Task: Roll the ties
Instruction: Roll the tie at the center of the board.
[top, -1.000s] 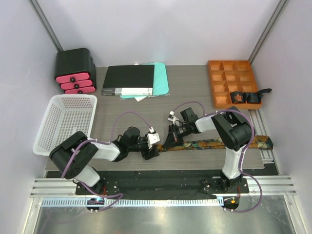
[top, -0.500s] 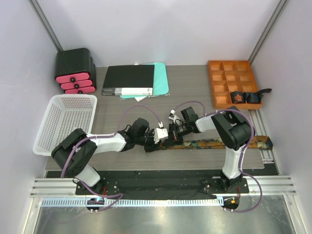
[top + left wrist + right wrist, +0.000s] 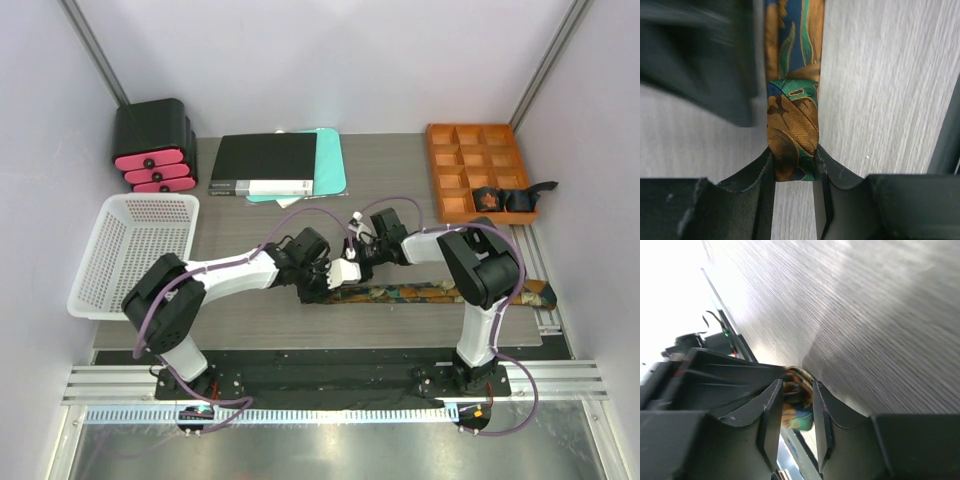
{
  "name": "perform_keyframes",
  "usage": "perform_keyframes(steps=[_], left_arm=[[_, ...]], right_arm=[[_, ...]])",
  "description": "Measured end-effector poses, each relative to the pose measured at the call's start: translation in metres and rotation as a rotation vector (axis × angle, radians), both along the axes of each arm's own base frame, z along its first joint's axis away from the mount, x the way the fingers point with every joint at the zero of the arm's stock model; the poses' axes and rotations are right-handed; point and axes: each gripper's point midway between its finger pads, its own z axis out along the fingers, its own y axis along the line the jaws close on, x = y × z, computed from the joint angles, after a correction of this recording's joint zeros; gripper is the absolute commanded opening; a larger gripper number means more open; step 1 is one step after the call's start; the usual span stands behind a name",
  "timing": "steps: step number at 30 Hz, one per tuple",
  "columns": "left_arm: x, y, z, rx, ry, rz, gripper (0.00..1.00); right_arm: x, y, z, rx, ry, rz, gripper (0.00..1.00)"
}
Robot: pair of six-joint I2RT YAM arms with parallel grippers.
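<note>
A dark tie (image 3: pixel 440 292) with orange-gold, blue and green patterning lies flat along the table's near edge, running from the middle to the right. Its left end is folded over. In the left wrist view that folded end (image 3: pixel 792 115) sits between the black fingers, which press on both its sides, so my left gripper (image 3: pixel 792 156) is shut on it. From above, my left gripper (image 3: pixel 328 291) reaches in from the left. My right gripper (image 3: pixel 361 258) hovers just behind it. Its jaws (image 3: pixel 795 385) stand apart, with the tie's end (image 3: pixel 798 404) loose between the tips.
A white mesh basket (image 3: pixel 130 250) stands at the left. Behind it is a black drawer unit with pink fronts (image 3: pixel 152 145). A black folder (image 3: pixel 265 165) lies on teal sheets at the back. An orange compartment tray (image 3: pixel 478 150) at the back right holds dark rolled pieces (image 3: pixel 505 200).
My left arm has reached rightwards to the tie's folded end and closed on it. My right gripper, shut on that end before, has opened.
</note>
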Motion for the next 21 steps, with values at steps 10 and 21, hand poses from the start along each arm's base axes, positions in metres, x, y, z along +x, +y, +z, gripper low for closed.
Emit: perform_keyframes(steps=[10, 21], left_arm=[[-0.008, 0.006, -0.015, 0.106, 0.068, -0.042, 0.02], [-0.005, 0.005, -0.016, 0.130, 0.082, -0.039, 0.04]], right_arm=[[0.024, -0.018, 0.036, 0.044, -0.033, -0.094, 0.41], [-0.014, -0.015, 0.025, 0.015, 0.076, -0.031, 0.31]])
